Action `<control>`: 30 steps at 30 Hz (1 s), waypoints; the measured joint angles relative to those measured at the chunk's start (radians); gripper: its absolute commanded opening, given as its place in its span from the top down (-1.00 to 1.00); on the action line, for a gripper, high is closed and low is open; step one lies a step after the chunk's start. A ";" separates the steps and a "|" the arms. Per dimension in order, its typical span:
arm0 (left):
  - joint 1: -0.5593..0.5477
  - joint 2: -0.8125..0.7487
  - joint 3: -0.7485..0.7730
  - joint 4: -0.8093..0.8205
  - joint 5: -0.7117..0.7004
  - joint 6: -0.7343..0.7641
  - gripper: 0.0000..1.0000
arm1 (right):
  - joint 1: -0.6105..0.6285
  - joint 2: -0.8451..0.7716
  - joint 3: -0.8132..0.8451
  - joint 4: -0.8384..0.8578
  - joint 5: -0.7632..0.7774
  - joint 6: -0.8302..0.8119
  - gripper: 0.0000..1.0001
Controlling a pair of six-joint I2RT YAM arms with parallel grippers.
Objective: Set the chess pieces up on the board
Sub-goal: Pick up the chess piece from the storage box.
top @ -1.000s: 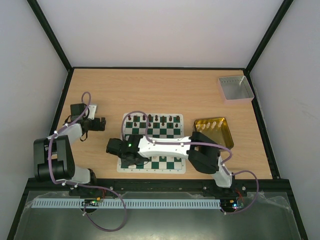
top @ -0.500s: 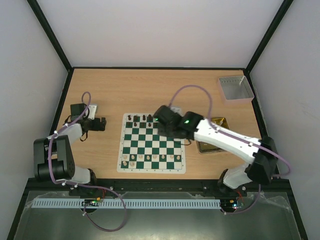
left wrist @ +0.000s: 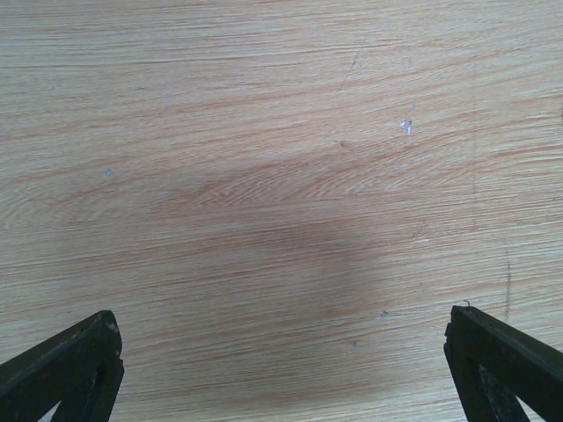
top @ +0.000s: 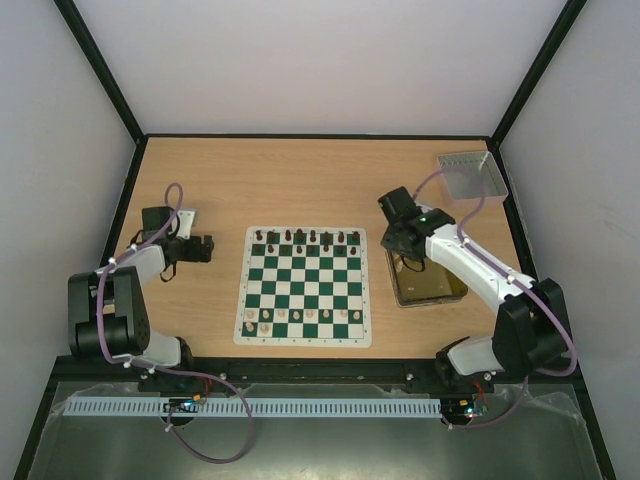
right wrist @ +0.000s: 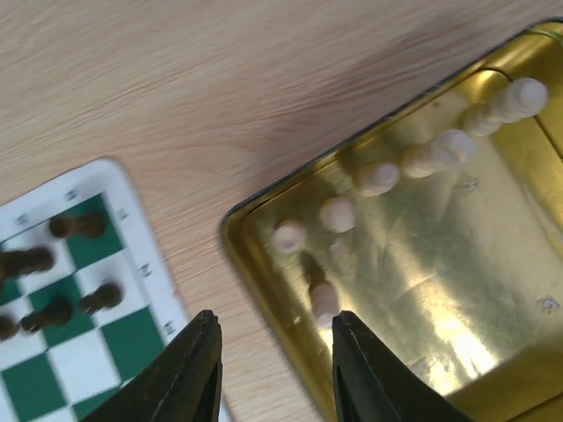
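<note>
Flat square board of green and white checks (top: 305, 286) lies mid-table on the light wooden table (top: 300, 180), edges square to the table's edges. Small dark chess pieces (top: 313, 237) stand upright in a line along its far edge, running left to right. Small cream chess pieces (top: 297, 316) stand along its near edge, with a few extra at the near left corner. Just right of the board sits a shallow gold metal tin (right wrist: 264, 290), long axis running near to far. A loose diagonal line of cream pieces in the tin (right wrist: 380, 178) crosses its floor; upright or lying, cannot tell. Right gripper (right wrist: 274, 330) hangs over the tin's far left corner, jaws narrowly parted, nothing between them. Left gripper (left wrist: 281, 316) is well left of the board over bare wood, jaws spread wide, empty. Grey square tray (top: 471, 177) at the far right corner, well apart from the rest.
</note>
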 measured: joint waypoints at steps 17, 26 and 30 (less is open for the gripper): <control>-0.038 0.005 0.005 -0.007 0.004 0.008 -0.99 | -0.287 0.012 -0.139 0.167 -0.147 -0.085 0.48; -0.044 0.005 0.005 -0.008 0.003 0.008 -0.99 | -0.356 0.039 -0.167 0.216 -0.211 -0.081 0.49; -0.044 0.005 0.006 -0.008 0.003 0.008 -0.99 | -0.356 0.042 -0.173 0.234 -0.229 -0.072 0.49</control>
